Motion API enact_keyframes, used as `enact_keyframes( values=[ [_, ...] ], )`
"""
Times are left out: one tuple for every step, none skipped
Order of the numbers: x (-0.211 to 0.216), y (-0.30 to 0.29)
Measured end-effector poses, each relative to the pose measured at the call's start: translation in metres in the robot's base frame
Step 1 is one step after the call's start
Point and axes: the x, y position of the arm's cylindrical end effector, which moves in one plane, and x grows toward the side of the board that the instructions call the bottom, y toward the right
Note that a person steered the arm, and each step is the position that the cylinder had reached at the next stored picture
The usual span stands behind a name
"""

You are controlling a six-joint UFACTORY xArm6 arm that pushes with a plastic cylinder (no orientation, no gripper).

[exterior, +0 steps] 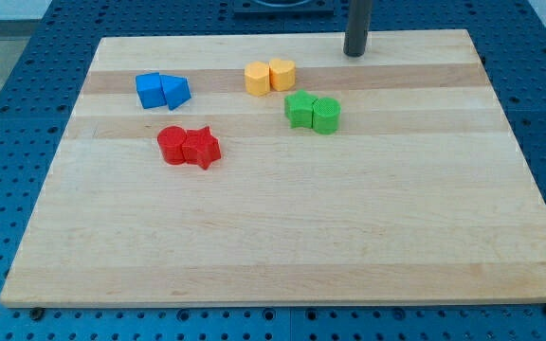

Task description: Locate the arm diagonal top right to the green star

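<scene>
1. Blue cube (148,90) and blue triangular block (176,91) are sitting touching, far left on the wooden board (282,246).
2. Red cylinder (172,145) is touching red star (202,148), nearer.
3. Two yellow blocks (270,76) are sitting far centre.
4. Green star (300,109) is touching green cylinder (326,116).
5. My tip (354,54) is resting far right of the green star, apart; rod carries no jaws.

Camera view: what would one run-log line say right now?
my tip: top edge of wooden board | up-right of green star block | touching: nothing | green cylinder block: beside star
</scene>
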Motion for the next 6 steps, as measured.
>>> enact_keyframes(
  values=[
    [0.013, 0.041],
    [0.052, 0.011],
    [0.06, -0.018],
    [0.058, -0.055],
    [0.058, -0.102],
    [0.061, -0.127]
  ],
)
